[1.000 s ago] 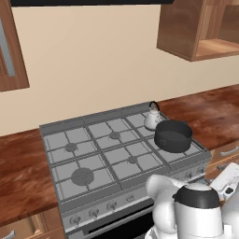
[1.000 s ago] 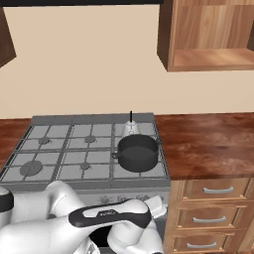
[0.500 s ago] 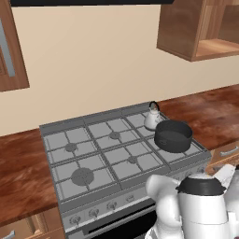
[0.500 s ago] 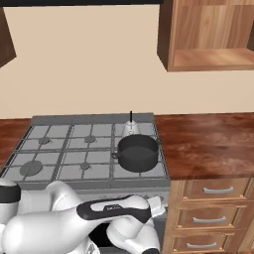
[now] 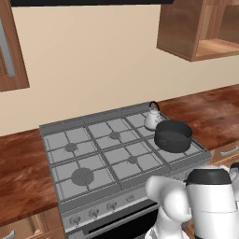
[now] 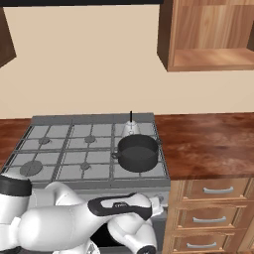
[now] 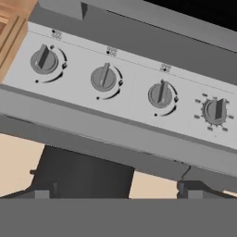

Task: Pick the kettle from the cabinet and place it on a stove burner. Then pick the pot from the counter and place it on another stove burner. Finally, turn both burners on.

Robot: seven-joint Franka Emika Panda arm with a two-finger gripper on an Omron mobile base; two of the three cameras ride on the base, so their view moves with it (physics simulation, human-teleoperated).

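The grey gas stove (image 5: 116, 154) is sitting in the reddish-brown surface (image 6: 208, 141), with the dark pot (image 6: 137, 152) resting on its front right burner and the pale kettle (image 5: 152, 117) standing just behind on the rear right one. Below, the gripper (image 7: 113, 192) is hanging spread wide and empty, facing the stove's control panel (image 7: 120, 99) and its knobs (image 7: 103, 77).

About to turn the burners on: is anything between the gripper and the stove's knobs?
Nothing visible. The hand view looks straight at the stove knobs on the front panel, with open space before them. Kettle and pot sit up on the grates.
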